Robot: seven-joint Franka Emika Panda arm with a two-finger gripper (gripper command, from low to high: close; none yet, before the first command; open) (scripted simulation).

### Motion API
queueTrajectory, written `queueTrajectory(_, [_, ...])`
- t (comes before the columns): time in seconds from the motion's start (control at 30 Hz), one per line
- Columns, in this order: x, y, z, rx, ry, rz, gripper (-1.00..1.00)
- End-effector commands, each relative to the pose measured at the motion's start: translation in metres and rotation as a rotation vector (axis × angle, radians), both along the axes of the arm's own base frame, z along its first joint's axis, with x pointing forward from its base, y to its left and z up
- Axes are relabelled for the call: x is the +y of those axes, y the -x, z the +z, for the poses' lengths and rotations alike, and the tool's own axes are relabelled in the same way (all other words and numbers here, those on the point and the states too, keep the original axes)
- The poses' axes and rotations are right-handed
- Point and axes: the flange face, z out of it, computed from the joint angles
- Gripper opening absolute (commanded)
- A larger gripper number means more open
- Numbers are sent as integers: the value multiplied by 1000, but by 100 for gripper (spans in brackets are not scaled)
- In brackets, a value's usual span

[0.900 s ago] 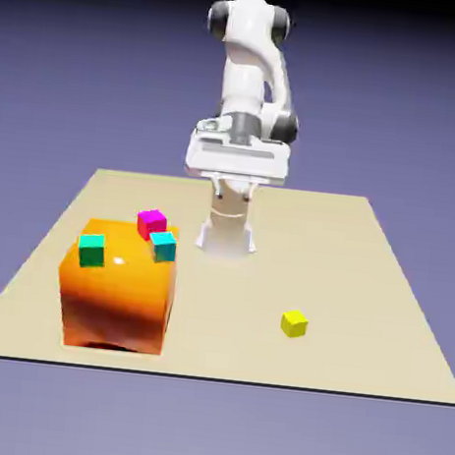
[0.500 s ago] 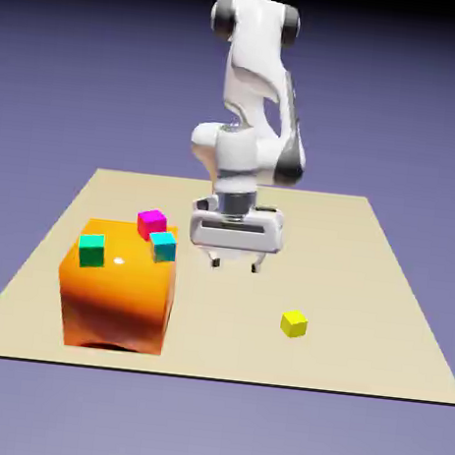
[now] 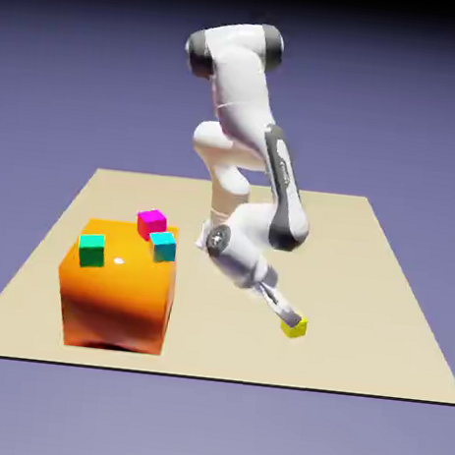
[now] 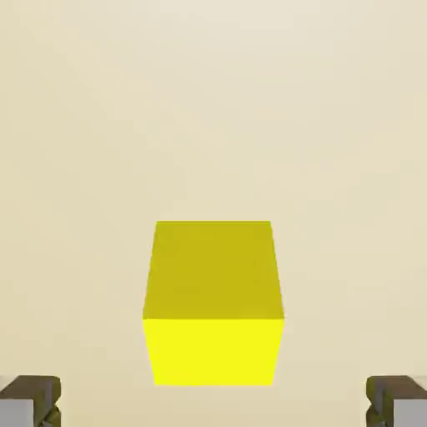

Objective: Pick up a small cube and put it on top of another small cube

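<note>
Sitting btwn wide-open hand (image 4: 213, 404) fingertips, untouched: yellow cube (image 4: 213, 302) on table (image 4: 213, 100).

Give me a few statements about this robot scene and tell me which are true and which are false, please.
1. The gripper is open, its fingers wide of the yellow cube. True.
2. The yellow cube sits on the orange block. False: it lies on the table, apart from the block.
3. Two teal cubes rest on top of the orange block. True.
4. The magenta cube is held in the gripper. False: it sits at the block's far edge, and the gripper holds nothing.
</note>
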Motion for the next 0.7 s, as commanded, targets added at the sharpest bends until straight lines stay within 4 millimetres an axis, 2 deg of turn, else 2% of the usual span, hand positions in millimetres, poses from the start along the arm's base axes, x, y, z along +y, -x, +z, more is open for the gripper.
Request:
queueTrajectory(0.0, [6, 3, -11, 0, 0, 0, 0])
queueTrajectory(0.07, [17, 10, -32, 1, 2, 0, 0])
queueTrajectory(0.1, [19, 11, -35, 2, 3, 0, 0])
queueTrajectory(0.13, [19, 11, -35, 2, 3, 0, -100])
queueTrajectory(0.17, [19, 11, -35, 2, 3, 0, -100])
queueTrajectory(0.33, [-10, -3, 19, 1, 2, 0, -100])
queueTrajectory(0.37, [-15, -19, 36, -33, 16, -7, -100])
queueTrajectory(0.47, [-53, -61, 91, -117, 68, -80, -100])
queueTrajectory(0.57, [-93, -90, 157, -204, 113, -155, -100])
queueTrajectory(0.6, [-106, -97, 181, -233, 127, -181, -100])
queueTrajectory(0.67, [-144, -89, 201, -220, 142, -253, -100])
